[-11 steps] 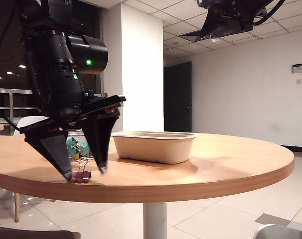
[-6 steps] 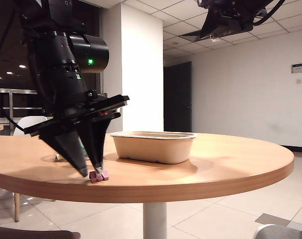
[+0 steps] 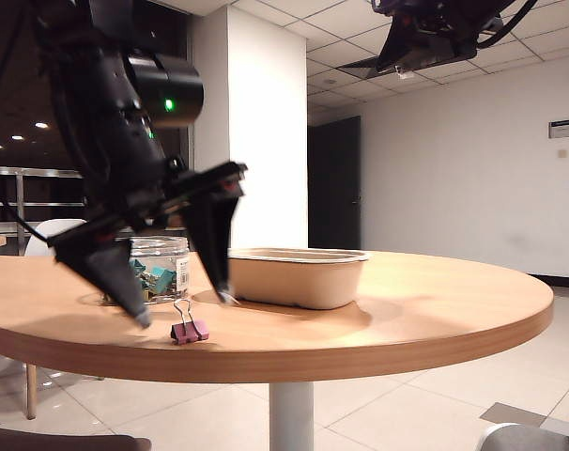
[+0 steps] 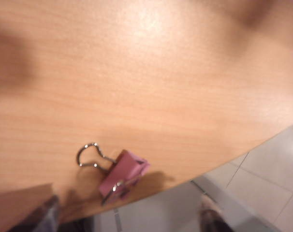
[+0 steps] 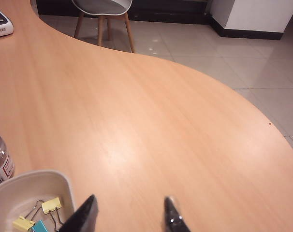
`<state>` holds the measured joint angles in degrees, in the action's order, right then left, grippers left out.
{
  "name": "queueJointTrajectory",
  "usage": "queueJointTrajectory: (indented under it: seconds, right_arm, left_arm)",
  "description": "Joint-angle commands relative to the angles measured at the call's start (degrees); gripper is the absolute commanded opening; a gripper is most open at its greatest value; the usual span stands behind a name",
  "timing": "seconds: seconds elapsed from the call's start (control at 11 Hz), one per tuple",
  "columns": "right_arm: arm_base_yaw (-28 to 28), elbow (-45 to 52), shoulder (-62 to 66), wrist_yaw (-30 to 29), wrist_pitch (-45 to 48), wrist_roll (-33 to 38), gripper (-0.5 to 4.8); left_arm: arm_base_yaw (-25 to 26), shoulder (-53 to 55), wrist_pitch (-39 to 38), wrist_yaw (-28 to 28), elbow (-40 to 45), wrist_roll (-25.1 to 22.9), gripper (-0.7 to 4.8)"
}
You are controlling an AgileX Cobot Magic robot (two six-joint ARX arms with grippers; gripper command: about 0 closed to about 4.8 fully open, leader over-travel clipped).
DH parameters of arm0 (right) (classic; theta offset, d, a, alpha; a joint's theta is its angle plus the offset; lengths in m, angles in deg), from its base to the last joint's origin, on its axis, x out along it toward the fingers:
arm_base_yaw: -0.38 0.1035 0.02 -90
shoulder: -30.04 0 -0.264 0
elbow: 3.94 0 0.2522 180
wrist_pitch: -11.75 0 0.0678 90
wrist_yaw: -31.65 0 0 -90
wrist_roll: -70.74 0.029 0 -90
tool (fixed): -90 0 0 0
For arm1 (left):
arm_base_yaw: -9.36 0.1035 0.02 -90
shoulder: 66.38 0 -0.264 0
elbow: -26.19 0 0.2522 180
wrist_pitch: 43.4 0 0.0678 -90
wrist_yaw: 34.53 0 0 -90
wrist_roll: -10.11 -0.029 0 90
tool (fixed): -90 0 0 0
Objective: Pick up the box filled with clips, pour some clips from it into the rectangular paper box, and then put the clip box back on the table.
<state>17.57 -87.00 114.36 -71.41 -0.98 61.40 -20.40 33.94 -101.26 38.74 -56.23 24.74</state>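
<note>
Left gripper [image 3: 183,313], jaws spread at lower left above a stray pink clip [image 3: 189,331] near the round wood-grain table's [image 3: 407,310] edge, may knock it off; right gripper [image 5: 128,215], parted and empty, hovers high above and to the right of the beige paper tray [image 3: 294,275]; clear round jar [image 3: 160,268] stands behind.
</note>
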Motion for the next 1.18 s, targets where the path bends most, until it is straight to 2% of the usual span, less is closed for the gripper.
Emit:
queueJointTrajectory:
  seconds: [0.09,0.45,0.54,0.63,0.81,0.91,1.09,1.18]
  right_arm:
    - [0.07,-0.31,-0.37,-0.15,0.96,0.37,1.80]
    - [0.07,-0.31,-1.20,-0.81,0.96,0.39,1.80]
    - [0.07,-0.31,-1.53,-0.79,0.96,0.39,1.80]
    - [0.07,-0.31,-1.53,-0.79,0.94,0.39,1.80]
    - [0.07,-0.31,-1.53,-0.79,0.96,0.39,1.80]
    - [0.07,-0.31,-1.53,-0.81,0.96,0.39,1.80]
    - [0.07,-0.31,-1.53,-0.79,0.96,0.39,1.80]
    - [0.07,-0.31,-1.53,-0.81,0.96,0.39,1.80]
  left_arm:
    - [-0.02,-0.61,-0.31,0.11,-0.11,0.66,4.00]
    - [-3.76,4.35,2.05,1.62,-0.04,1.09,3.99]
    - [-3.76,4.39,2.73,1.70,-0.07,1.90,2.89]
    - [-3.76,4.39,2.73,1.70,-0.07,1.90,2.40]
    - [-3.76,4.39,2.80,1.70,-0.09,1.90,2.13]
    - [-3.76,4.39,4.61,1.73,-0.24,1.95,1.06]
    - [-3.76,4.39,6.49,2.21,-0.39,2.45,1.06]
    - [-3.28,4.35,8.94,2.32,-0.50,4.70,1.29]
